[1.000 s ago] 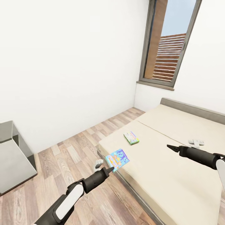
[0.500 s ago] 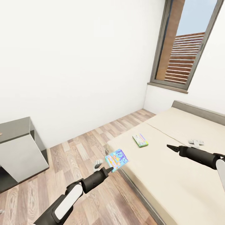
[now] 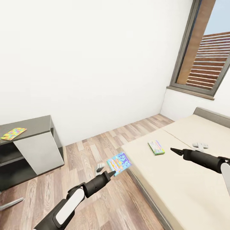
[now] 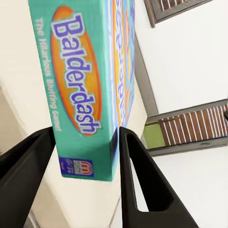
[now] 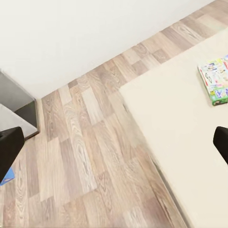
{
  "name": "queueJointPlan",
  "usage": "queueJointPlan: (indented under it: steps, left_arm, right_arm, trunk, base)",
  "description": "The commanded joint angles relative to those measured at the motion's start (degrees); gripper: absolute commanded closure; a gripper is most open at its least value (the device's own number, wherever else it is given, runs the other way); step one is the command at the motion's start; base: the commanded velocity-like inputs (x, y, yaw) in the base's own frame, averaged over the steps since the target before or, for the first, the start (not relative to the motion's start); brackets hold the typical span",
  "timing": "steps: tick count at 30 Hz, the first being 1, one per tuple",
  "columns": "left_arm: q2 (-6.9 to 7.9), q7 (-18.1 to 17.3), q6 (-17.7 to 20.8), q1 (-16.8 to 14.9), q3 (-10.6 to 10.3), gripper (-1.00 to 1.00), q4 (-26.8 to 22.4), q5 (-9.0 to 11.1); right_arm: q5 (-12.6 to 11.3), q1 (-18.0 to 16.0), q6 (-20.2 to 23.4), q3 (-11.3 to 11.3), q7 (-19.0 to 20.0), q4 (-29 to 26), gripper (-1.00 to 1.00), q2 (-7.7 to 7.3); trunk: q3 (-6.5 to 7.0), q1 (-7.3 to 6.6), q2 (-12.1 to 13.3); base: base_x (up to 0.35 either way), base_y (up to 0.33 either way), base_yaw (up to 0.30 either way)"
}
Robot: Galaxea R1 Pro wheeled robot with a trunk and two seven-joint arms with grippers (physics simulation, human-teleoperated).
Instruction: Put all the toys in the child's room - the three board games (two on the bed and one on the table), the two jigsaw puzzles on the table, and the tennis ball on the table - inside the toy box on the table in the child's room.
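**Balderdash box held at the bed's corner**

Over the wood-plank floor (image 3: 95, 153) just off the corner of the bed (image 3: 179, 179), the left gripper (image 3: 111, 172) holds a board game (image 3: 119, 163), its two dark fingers (image 4: 137, 185) pressed against either face of the box. In the left wrist view the teal cover reads "Balderdash" on an orange oval (the box stands on edge between the fingers, its narrow side toward the camera). In the head view the game is tilted, with its printed blue and orange face turned up and toward the bed.

A second board game (image 3: 156, 147), green-edged with a pale printed cover, lies flat on the beige mattress near the bed's edge; it also shows in the right wrist view (image 5: 216, 78). The right gripper (image 3: 174, 150) hangs above the mattress, close to that box but apart from it. Its fingers are spread wide with nothing between them, the dark tips sitting at opposite edges of the right wrist view.

To the left stands the table (image 3: 35, 123), grey-topped with a dark side panel, against the white wall. One jigsaw puzzle (image 3: 13, 133) of yellow, pink, green and blue pieces lies flat on its top. A window (image 3: 207, 54) with slatted shutters is set above the head of the bed.
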Motion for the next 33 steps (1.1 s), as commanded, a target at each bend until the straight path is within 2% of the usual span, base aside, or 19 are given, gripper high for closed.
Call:
queueJointPlan:
  steps: [1, 33]
  left_arm:
    - [0.04, -0.01, 0.22, -0.07, -0.10, 1.00, 0.00, 0.61]
    - [-0.04, 0.06, 0.24, -0.10, -0.10, 1.00, 0.24, 0.66]
  right_arm:
    - [0.34, -0.04, 0.26, -0.09, 0.48, -0.04, -1.00, -0.01]
    - [0.34, -0.04, 0.23, -0.41, 0.48, -0.04, -1.00, -0.01]
  trunk:
    - [0.11, -0.22, 0.36]
    - [5.85, -7.24, 13.19]
  base:
    - [0.000, 0.000, 0.285]
    - [0.000, 0.000, 0.281]
